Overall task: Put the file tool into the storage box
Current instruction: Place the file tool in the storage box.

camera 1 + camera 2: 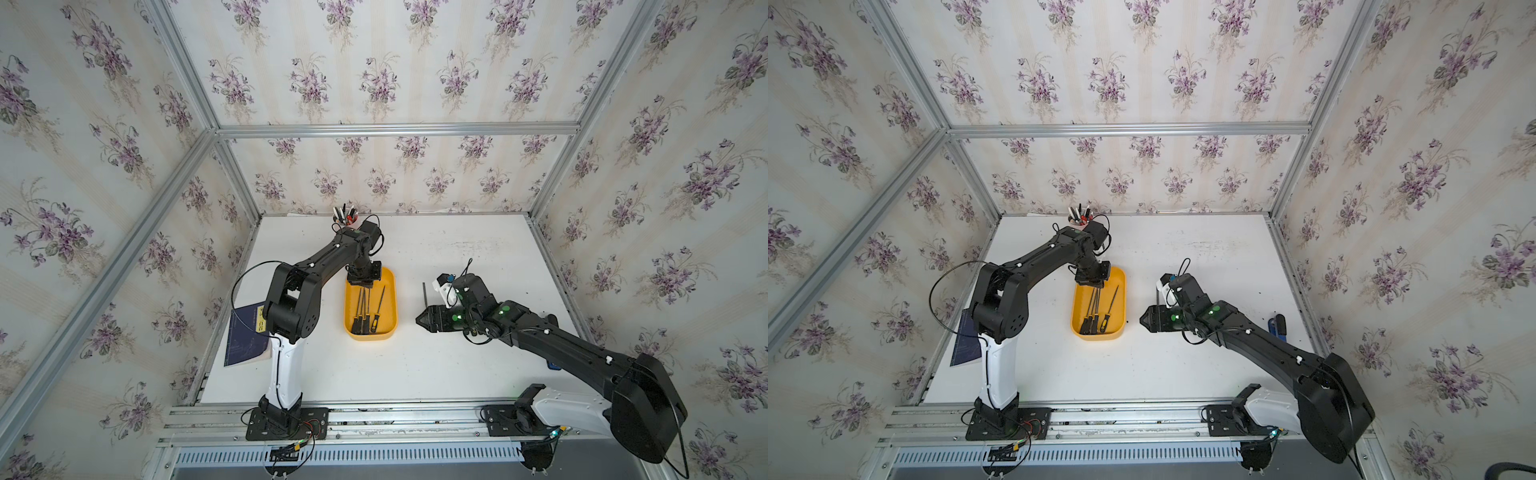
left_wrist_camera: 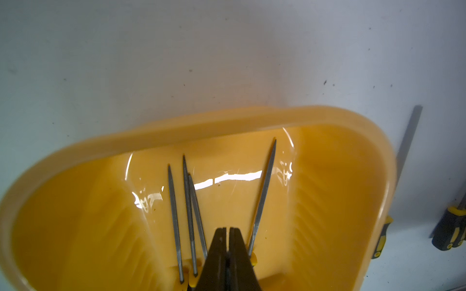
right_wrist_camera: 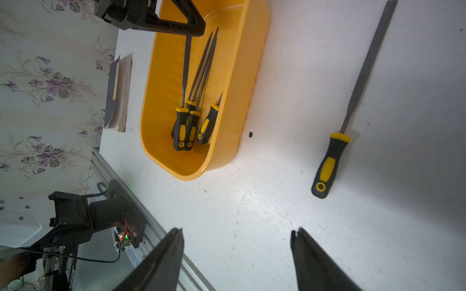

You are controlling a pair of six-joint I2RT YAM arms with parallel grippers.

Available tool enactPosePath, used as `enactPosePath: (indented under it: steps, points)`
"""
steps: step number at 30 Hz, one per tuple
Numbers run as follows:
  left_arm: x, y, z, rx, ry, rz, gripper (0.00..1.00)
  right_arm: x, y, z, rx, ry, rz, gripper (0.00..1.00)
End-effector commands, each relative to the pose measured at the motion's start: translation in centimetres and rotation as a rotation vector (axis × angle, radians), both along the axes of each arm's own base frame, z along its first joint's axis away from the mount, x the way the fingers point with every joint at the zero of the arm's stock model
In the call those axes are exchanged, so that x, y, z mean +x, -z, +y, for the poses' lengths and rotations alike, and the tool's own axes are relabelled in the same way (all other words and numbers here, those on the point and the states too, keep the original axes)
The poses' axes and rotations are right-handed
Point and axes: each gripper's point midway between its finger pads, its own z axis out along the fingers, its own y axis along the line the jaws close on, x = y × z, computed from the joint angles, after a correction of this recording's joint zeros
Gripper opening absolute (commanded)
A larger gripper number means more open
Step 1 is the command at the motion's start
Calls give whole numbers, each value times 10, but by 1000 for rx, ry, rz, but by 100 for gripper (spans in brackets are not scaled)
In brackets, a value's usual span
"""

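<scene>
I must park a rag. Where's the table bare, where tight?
Bare: the strip between the storage box and the front rail; the far stretch between right gripper and back wall. Crowded: the box, under the left gripper, and the gap beside it, where a loose file lies.

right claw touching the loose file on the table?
Apart. Right wrist view shows bare table between the open right claw and the file.

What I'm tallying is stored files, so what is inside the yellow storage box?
Several black-and-yellow-handled files lie inside the storage box, with their handles bunched at one end. They overlap, and the left gripper covers part of the blades, so an exact count is unsure.
</scene>
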Motion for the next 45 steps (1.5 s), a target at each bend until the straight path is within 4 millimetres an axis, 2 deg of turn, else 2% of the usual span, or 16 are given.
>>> enactPosePath:
  steps: [1,18,24,34,38,45]
  points:
    - [6,0,0,-5,-33,-10,0,2,-2,1,4,0,-12,73]
    - [8,20,2,8,-60,24,0,1,2,0,-9,-2,-5,72]
    - [4,28,8,30,-62,35,4,0,2,-1,-10,-3,-5,73]
    - [4,31,11,40,-67,31,20,1,2,-1,-12,2,-8,73]
    - [4,32,10,35,-68,33,22,1,3,-2,-13,5,-6,72]
    - [9,19,8,18,-77,-1,39,1,3,-2,-12,6,-6,72]
